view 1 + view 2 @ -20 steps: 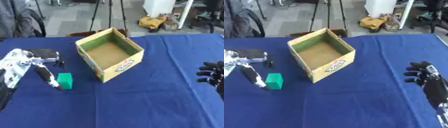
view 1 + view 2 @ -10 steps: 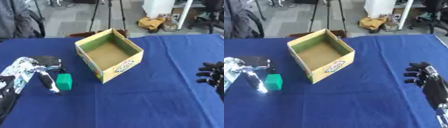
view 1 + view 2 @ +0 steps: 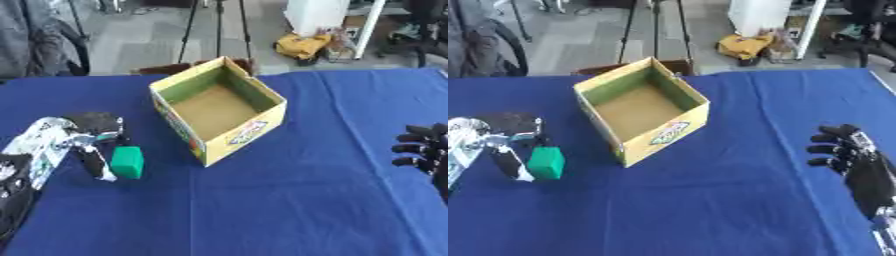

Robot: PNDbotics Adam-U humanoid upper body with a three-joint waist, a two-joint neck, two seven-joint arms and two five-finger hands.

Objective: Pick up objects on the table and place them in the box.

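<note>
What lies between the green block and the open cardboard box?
Only bare blue tablecloth separates the green block from the yellow cardboard box; left eye view shows it.

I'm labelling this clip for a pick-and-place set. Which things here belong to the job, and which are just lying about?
Part of the job:
- green block on the blue table
- open cardboard box, nothing visible inside
- left hand right beside the block
- right hand, idle at the right edge

Just lying about:
- yellow bag on the floor behind
- tripod legs
</note>
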